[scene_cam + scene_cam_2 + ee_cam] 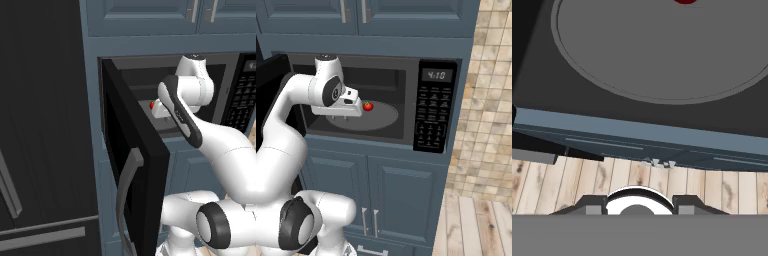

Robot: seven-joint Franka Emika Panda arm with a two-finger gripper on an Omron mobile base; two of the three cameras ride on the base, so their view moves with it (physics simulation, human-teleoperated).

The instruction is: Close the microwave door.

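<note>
The gripper (345, 118) hangs in front of the open mouth of the microwave (376, 105), pointing downward. Its fingertips sit at the bottom edge of the hand view, and whether they are parted or closed cannot be told; nothing is seen between them. Below the hand lie the round turntable (662, 50) and, at its far side, a small red tomato (368, 106). The keypad (433, 120) and digital display (436, 75) occupy the right side of the oven.

The microwave door (135, 165) stands swung fully open at the left, hinged there, its edge toward the room and its curved grey bar handle (126, 195) on the outer face. The door appears a rigid, fairly light panel that should swing freely on its hinge. A push on the inner face near the free edge would probably serve; the smooth handle could slip from a pinch.

Blue-grey cabinet doors (401, 195) lie below, a black fridge (40, 125) at far left.
</note>
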